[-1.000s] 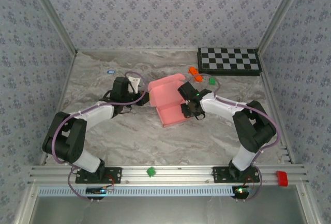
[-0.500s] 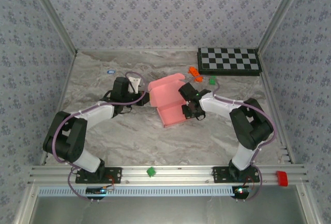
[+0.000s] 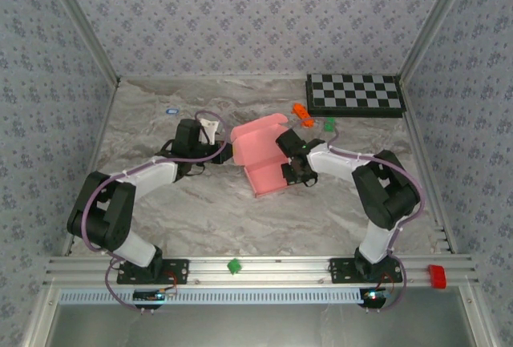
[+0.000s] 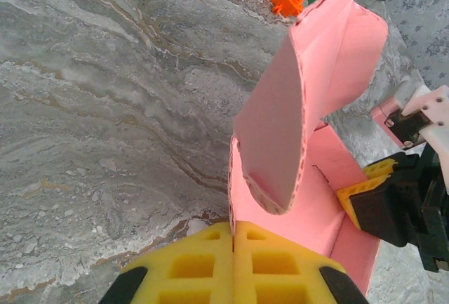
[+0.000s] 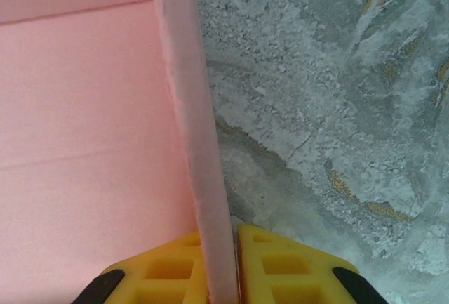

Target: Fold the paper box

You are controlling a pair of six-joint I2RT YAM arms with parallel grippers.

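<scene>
Right pincer [image 5: 223,258] has narrowed over the last second and now clamps a raised side wall of the salmon-pink thin card paper box [image 3: 258,153], which sits mid-way across the grey marbled table [image 3: 200,203]. Left pincer [image 4: 233,251], pads together, nips the opposite edge. I judge both sides are secured, ready to fold.

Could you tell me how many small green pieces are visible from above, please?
2: one green piece lies on the table just in front of the checkerboard; the other sits on the front rail, near its middle. More may be hidden.
</scene>
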